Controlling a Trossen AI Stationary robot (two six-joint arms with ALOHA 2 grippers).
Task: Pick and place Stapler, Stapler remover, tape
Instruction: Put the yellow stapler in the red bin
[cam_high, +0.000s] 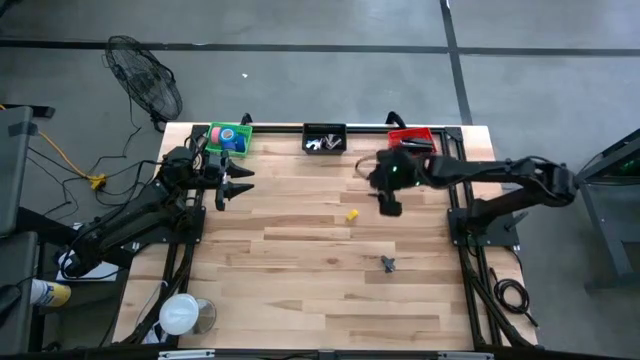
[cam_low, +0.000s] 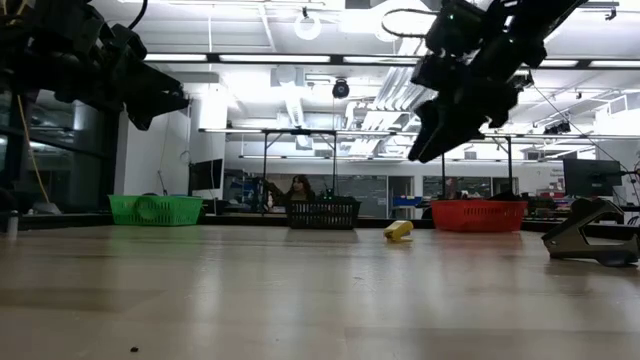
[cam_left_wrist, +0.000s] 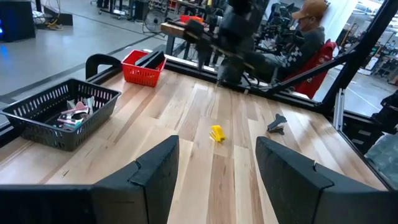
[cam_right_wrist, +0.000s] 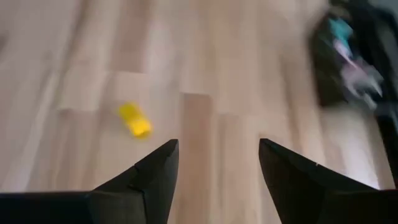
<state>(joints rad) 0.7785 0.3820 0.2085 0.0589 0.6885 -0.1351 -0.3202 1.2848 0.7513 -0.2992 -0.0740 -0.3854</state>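
High: yellow stapler mid surface (cam_high: 300, 280), staple remover (cam_high: 388, 264) nearer the front, green basket (cam_high: 230, 138), black basket (cam_high: 324, 138), red basket (cam_high: 411, 136) along the far edge. Low: only this view shows both claws well above the wood, plus a lit workshop behind. Left wrist: left claw (cam_left_wrist: 214, 171) part open, empty; a seated person (cam_left_wrist: 298, 37) beyond the surface. Right wrist: right claw (cam_right_wrist: 214, 168) part open, empty, stapler just ahead.

Black basket (cam_right_wrist: 348, 62) blurred in the right wrist view, contents unreadable
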